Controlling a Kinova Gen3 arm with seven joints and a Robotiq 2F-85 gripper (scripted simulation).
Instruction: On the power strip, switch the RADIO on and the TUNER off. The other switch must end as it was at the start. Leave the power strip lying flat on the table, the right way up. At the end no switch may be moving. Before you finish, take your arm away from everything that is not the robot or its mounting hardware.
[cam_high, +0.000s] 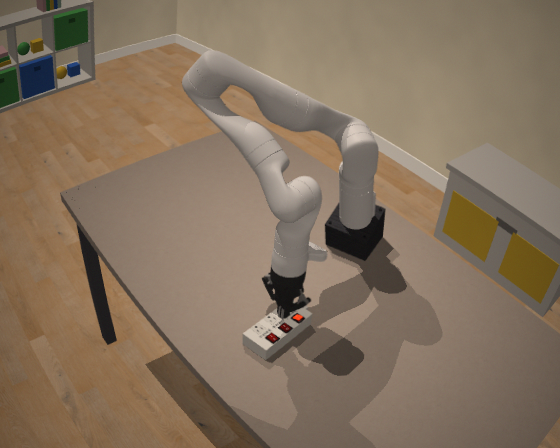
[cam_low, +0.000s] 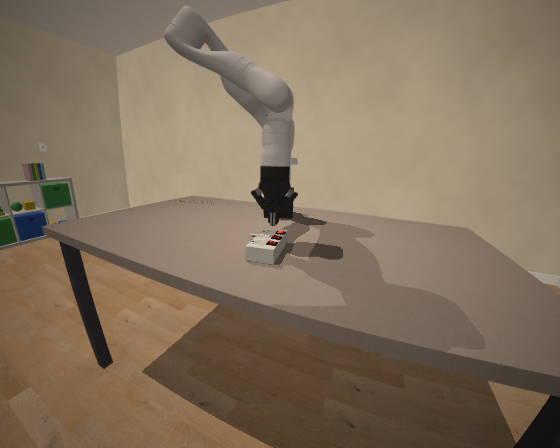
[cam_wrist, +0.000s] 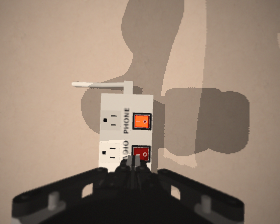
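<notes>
A white power strip (cam_high: 277, 333) lies flat on the table, right way up, with three red rocker switches in a row. It also shows in the exterior view (cam_low: 266, 245) and the wrist view (cam_wrist: 125, 132). In the wrist view the PHONE switch (cam_wrist: 141, 121) glows bright orange. The switch below it (cam_wrist: 141, 153), beside a label ending in "DIO", is darker red. The third switch (cam_high: 272, 338) is hidden in the wrist view. My gripper (cam_high: 285, 314) is shut with nothing in it. It points straight down, fingertips (cam_wrist: 134, 165) just above the strip near the darker switch.
The arm's black base (cam_high: 355, 234) stands on the table behind the strip. A short white cord stub (cam_wrist: 97, 84) sticks out of the strip's far end. A grey cabinet with yellow doors (cam_high: 505, 225) and a shelf unit (cam_high: 42, 50) stand off the table.
</notes>
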